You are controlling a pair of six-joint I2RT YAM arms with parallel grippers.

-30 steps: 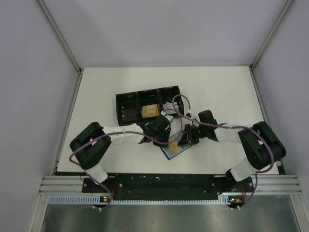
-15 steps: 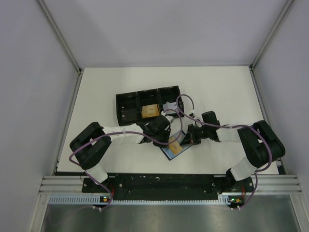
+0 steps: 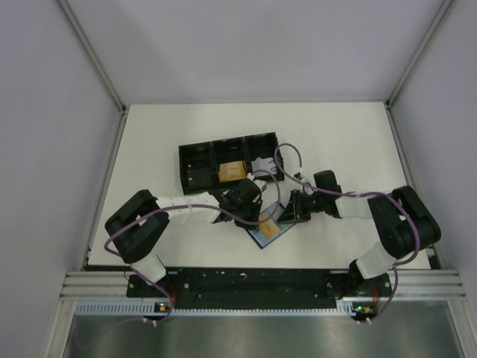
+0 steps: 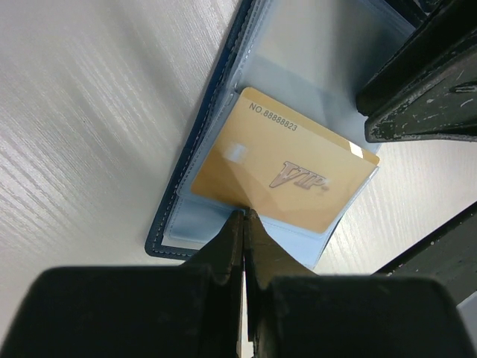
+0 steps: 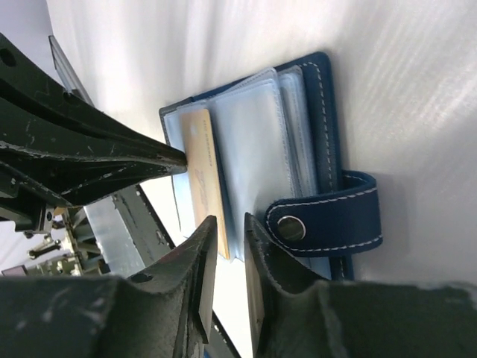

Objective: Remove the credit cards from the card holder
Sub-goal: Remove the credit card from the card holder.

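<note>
The card holder (image 3: 262, 236) lies open near the table's front middle, dark-blue outside (image 4: 200, 153), paler sleeves inside (image 5: 253, 149), snap tab (image 5: 339, 220) to one side. An orange-tan credit card (image 4: 287, 171) sticks partly out of a sleeve; it also shows in the right wrist view (image 5: 201, 179) and the top view (image 3: 270, 226). My left gripper (image 4: 244, 215) is shut on this card's near edge. My right gripper (image 5: 227, 233) is closed narrowly over the sleeve edge at the card's end. The two grippers (image 3: 260, 215) (image 3: 286, 217) meet over the holder.
A black three-compartment tray (image 3: 195, 154) stands behind the holder. Another orange card (image 3: 232, 171) lies in its middle compartment and something white (image 3: 261, 163) in its right one. White walls border the table on both sides and at the back.
The right arm has shifted slightly to the right and its cable has moved. The left gripper, the holder and the card stay about where they were.
</note>
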